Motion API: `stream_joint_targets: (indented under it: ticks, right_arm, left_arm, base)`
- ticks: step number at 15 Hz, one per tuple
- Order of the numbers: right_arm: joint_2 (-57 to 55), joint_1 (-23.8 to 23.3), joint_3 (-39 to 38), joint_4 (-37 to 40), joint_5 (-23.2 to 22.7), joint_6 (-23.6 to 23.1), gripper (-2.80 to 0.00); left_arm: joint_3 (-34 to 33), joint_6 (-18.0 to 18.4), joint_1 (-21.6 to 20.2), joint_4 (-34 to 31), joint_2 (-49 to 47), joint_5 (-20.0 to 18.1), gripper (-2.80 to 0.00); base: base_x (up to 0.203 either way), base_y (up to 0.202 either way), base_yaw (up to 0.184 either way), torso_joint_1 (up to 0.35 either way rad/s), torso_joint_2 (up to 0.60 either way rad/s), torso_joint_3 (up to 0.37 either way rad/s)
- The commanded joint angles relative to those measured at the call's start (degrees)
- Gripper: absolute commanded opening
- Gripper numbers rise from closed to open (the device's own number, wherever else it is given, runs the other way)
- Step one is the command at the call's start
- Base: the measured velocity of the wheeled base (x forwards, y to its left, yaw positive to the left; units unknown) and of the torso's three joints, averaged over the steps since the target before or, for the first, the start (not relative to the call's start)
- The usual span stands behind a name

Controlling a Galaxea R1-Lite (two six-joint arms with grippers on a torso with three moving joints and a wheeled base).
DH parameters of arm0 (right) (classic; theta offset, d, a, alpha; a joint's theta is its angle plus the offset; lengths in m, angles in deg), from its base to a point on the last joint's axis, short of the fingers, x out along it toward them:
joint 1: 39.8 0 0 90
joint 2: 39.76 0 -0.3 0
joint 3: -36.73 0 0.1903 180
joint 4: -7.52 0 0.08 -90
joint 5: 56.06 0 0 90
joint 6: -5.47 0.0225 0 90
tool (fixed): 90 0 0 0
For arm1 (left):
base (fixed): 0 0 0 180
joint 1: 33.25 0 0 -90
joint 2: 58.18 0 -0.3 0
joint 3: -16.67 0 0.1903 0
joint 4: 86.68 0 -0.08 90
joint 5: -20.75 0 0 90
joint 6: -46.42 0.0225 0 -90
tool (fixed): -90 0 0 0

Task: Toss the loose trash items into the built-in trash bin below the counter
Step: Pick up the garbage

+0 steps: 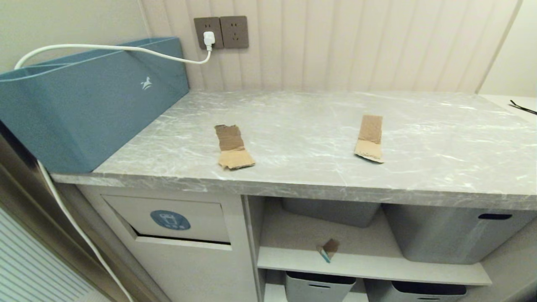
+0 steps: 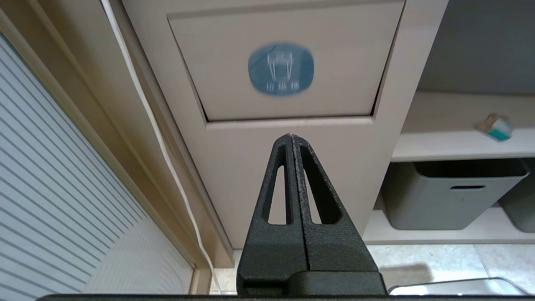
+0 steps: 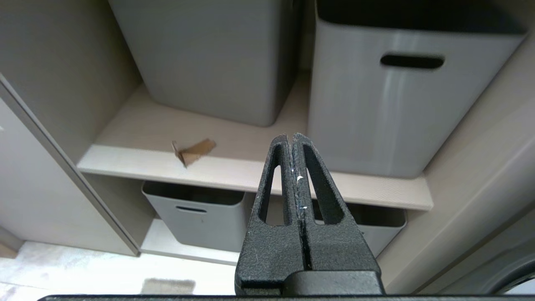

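Observation:
Two bent brown cardboard scraps lie on the grey marble counter (image 1: 293,113): one scrap (image 1: 233,147) left of the middle, the other scrap (image 1: 369,138) to the right. A tiny scrap with a teal edge (image 1: 328,249) (image 2: 494,126) (image 3: 193,151) sits on the open shelf below. The built-in trash bin (image 1: 176,218) (image 2: 280,69) is the beige swing flap with a blue oval sticker under the counter's left end. My left gripper (image 2: 291,136) is shut and empty, hanging low before the cabinet front below the flap. My right gripper (image 3: 291,136) is shut and empty, facing the shelves. Neither arm shows in the head view.
A teal box (image 1: 90,102) fills the counter's left end, with a white cable (image 1: 113,48) running to a wall socket (image 1: 221,32). Grey storage tubs (image 1: 453,235) (image 3: 401,92) stand on both shelves. A ribbed panel (image 2: 62,200) borders the cabinet on the left.

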Motion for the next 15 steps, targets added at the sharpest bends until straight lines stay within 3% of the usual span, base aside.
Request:
stream_joint_targets:
  ticks: [1, 15]
  right_arm:
    - [0.09, 0.02, 0.00, -0.01, 0.03, 0.00, -2.80]
    - [0.09, 0.02, 0.00, -0.01, 0.03, 0.26, -2.80]
  left_arm:
    - [-0.07, 0.07, 0.01, 0.40, 0.01, -0.02, -2.80]
    - [-0.08, 1.56, 0.01, 0.14, 0.01, 1.56, -2.80]
  base:
    - [0.000, 0.000, 0.000, 0.204, -0.49, -0.285]
    - [0.000, 0.000, 0.000, 0.243, -0.53, -0.290]
